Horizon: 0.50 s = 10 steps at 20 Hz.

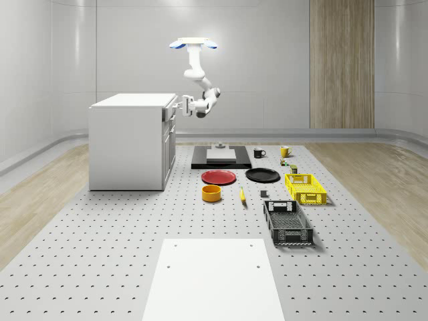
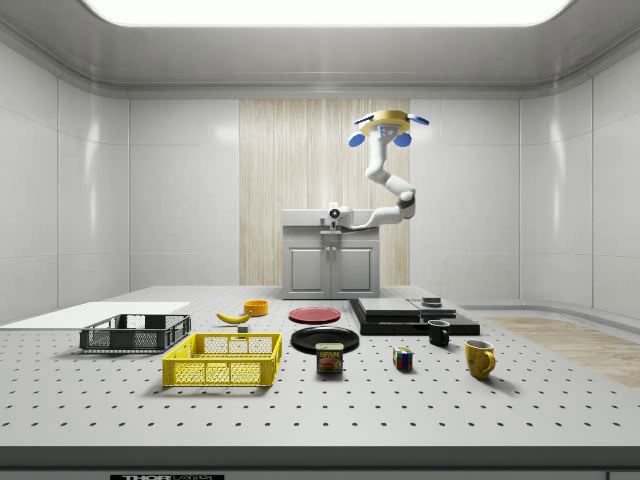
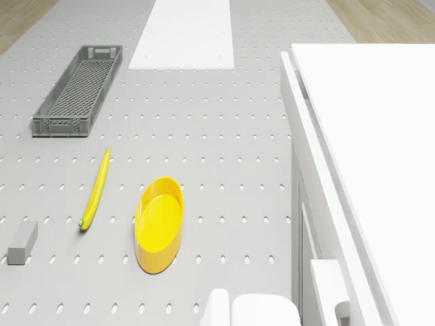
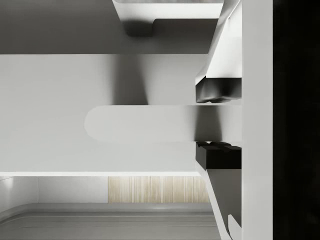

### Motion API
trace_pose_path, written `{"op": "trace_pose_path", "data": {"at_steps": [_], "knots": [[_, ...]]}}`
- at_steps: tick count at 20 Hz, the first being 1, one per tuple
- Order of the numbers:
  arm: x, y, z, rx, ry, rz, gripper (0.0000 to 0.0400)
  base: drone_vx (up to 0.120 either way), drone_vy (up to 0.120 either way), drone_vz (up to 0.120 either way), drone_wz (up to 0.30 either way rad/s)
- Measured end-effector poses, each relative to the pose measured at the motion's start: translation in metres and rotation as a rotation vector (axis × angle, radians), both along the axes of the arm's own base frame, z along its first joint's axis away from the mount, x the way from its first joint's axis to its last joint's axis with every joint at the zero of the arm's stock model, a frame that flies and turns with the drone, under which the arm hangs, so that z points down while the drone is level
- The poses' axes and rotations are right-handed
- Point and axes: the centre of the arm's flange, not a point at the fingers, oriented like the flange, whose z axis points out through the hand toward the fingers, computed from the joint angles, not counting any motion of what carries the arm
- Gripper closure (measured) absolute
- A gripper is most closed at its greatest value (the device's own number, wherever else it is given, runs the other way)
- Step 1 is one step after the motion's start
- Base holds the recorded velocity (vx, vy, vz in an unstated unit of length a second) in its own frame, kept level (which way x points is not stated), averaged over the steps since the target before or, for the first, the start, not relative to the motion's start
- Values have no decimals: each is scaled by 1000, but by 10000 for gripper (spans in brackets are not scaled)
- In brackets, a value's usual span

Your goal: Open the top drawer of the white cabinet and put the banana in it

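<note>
Lying on the perforated floor, the banana [image 1: 242, 195] waits while the gripper [image 1: 179, 105] works at the white cabinet [image 1: 128, 140].

Banana first: it rests flat on the floor [image 1: 100, 227], just beside the yellow bowl [image 3: 159, 223] and well apart from the cabinet, with a small grey block [image 3: 22, 242] near its other side and the grey crate [image 3: 78, 89] further off. Up at the cabinet front, the gripper sits level with the top drawer [image 3: 304, 136], and the wrist view shows its dark fingertips [image 4: 219, 90] one on each side of the pale drawer handle [image 4: 145, 123], pinching it. The drawer front stands very slightly proud of the cabinet body in the drone view. The drone [image 1: 193, 45] hovers in the air beside the cabinet, above its top, arm bent down toward the drawer.
</note>
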Motion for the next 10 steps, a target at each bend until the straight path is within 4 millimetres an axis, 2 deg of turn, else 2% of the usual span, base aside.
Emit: {"op": "trace_pose_path", "data": {"at_steps": [10], "knots": [[0,-30,0,1,-3,0,294,0,0,0,0]]}}
